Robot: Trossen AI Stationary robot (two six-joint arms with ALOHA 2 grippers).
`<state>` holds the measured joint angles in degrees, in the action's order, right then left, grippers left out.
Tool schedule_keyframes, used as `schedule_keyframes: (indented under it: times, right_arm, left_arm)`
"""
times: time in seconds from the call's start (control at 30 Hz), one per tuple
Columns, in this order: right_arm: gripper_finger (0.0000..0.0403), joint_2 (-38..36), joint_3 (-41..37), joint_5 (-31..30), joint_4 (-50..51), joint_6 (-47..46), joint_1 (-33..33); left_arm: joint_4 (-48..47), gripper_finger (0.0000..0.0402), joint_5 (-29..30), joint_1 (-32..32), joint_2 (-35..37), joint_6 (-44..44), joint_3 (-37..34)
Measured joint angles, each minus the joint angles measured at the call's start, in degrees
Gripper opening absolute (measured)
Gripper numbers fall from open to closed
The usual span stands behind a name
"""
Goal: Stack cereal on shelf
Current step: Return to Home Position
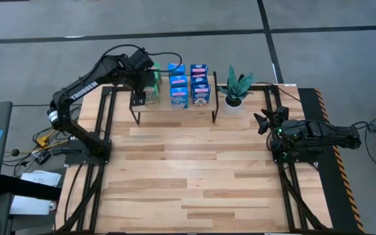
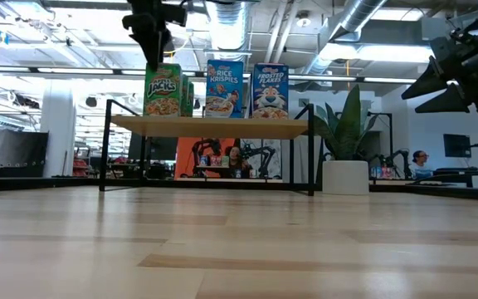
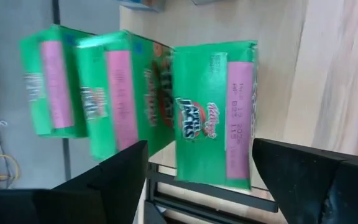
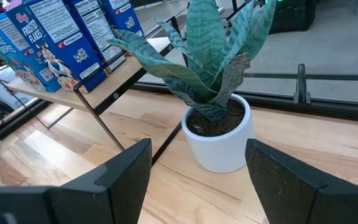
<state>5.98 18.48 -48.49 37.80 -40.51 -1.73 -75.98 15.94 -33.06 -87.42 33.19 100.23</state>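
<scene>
Three green cereal boxes (image 3: 213, 112) stand upright in a row on their bases at the left end of the low wooden shelf (image 2: 210, 125). Several blue cereal boxes (image 1: 189, 83) stand beside them in the middle and at the right. My left gripper (image 3: 201, 146) is open just above the nearest green box (image 2: 163, 90), with one finger on either side of its top; it also shows in the high view (image 1: 141, 91). My right gripper (image 1: 261, 121) is open and empty above the table's right side, facing the potted plant (image 4: 216, 134).
The potted green plant (image 1: 235, 88) stands on the table just right of the shelf. The shelf's thin black legs (image 2: 104, 145) stand near the far edge. The wooden tabletop (image 1: 188, 176) spreads out in front of the shelf. People and other arms show in the room behind.
</scene>
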Motion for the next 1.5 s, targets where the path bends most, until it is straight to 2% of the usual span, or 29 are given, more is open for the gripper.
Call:
schedule_keyframes:
  times: [0.2,0.47,0.6,0.8,1.07,1.17,1.23,1.33,1.5]
  right_arm:
    - [0.0286,0.0,0.0,0.0,0.0,0.0,0.0]
    - [0.0286,0.0,0.0,0.0,0.0,0.0,0.0]
    - [0.0286,0.0,0.0,0.0,0.0,0.0,0.0]
    - [0.0286,0.0,0.0,-0.1,0.0,0.0,0.0]
    - [0.0286,0.0,0.0,-0.3,-0.1,0.0,0.0]
    - [0.0286,0.0,0.0,-1.4,0.0,0.0,0.0]
    - [0.0286,0.0,0.0,-2.7,0.0,0.2,0.0]
    - [0.0286,0.0,0.0,-4.0,0.0,0.2,0.0]
    - [0.0286,0.0,0.0,-4.2,-0.1,0.5,0.0]
  left_arm:
    - [-0.5,0.0279,1.2,0.9,0.0,-1.5,4.4]
    - [-7.7,0.0279,1.5,1.5,0.1,-10.7,11.8]
    - [-7.3,0.0265,6.3,0.1,0.7,-16.6,10.9]
    - [2.7,0.0188,5.9,-3.1,5.9,-20.4,4.8]
    - [19.7,0.0069,-6.9,0.5,19.0,-30.4,0.3]
    - [24.3,0.0036,-8.2,3.5,24.3,-32.4,-3.9]
    - [26.8,0.0017,-8.2,6.1,28.1,-32.0,-9.2]
    - [33.2,0.0003,-8.9,10.2,34.2,-32.3,-20.7]
    - [51.7,0.0008,-6.2,14.6,42.5,-40.0,-42.3]
